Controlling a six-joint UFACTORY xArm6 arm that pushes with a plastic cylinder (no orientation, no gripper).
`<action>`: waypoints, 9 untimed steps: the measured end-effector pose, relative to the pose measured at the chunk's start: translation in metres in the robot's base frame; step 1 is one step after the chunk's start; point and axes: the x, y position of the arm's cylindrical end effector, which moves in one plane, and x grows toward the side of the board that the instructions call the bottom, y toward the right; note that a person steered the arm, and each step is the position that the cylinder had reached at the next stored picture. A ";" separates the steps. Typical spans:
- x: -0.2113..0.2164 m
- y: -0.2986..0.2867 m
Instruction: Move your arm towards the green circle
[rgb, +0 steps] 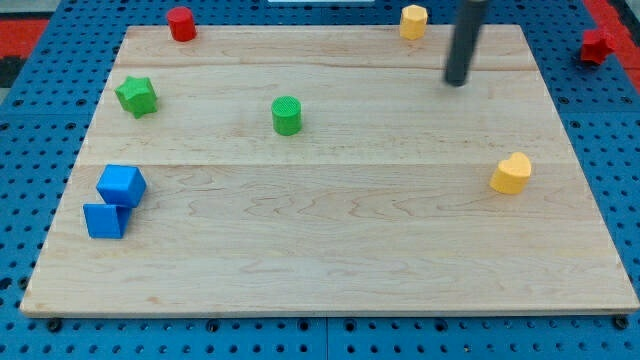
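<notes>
The green circle (287, 115), a short green cylinder, stands on the wooden board (330, 260), left of centre in the upper half. My tip (458, 82) is at the view's upper right, well to the right of the green circle and slightly above it. It touches no block. The nearest block to my tip is a yellow hexagon-like block (413, 21) at the top edge, up and to the left of it.
A green star (136, 96) sits at the left. A red cylinder (181, 24) is at the top left. Two blue blocks (121, 185) (104, 220) touch at the lower left. A yellow heart (511, 174) lies at the right. A red block (598, 45) lies off the board.
</notes>
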 end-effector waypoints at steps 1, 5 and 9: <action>-0.054 0.030; 0.155 -0.144; 0.081 -0.093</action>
